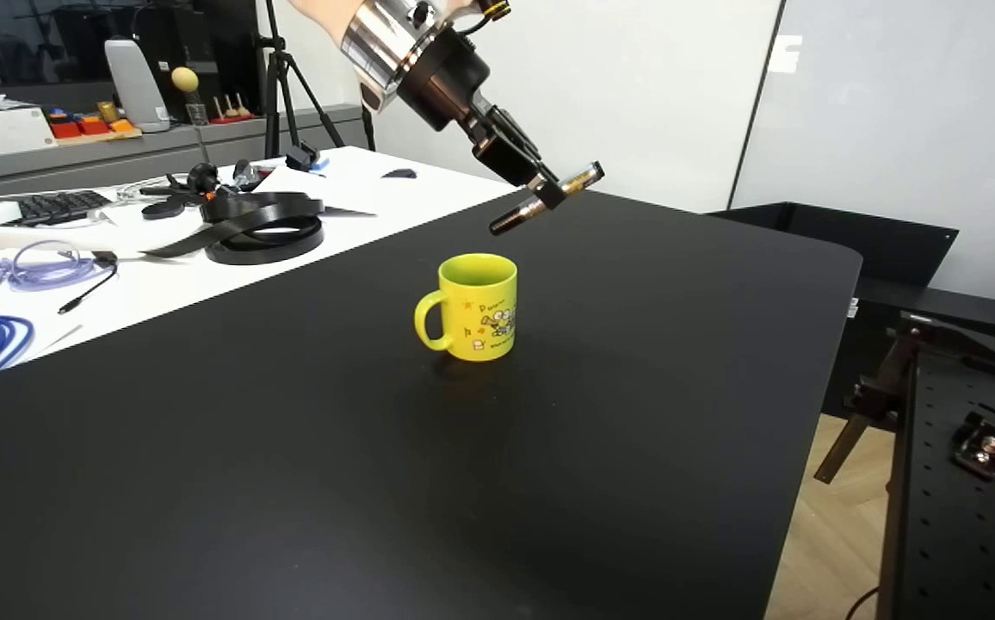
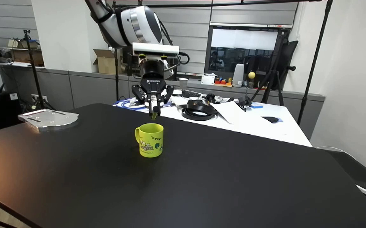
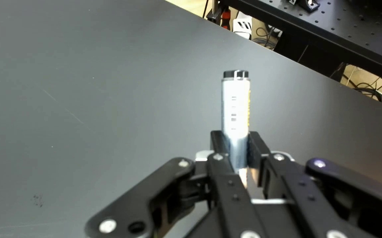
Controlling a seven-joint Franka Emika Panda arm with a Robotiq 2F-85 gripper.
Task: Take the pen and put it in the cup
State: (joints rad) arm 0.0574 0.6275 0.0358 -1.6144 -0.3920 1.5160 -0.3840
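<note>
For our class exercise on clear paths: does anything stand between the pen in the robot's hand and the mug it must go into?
Nothing visible does. The hand grips the pen at a tilt; in both exterior views, only open air shows between it and the upright yellow mug, whose mouth is uncovered.

Your black tabletop [image 2: 221,183] stretches beneath the jaws; behind them, in an exterior view, stand a white table [image 2: 282,129], gray slatted panels [image 2: 189,34] and a half-shaded window [image 2: 240,53]. Pale wood flooring [image 1: 837,538] lies below.
</note>
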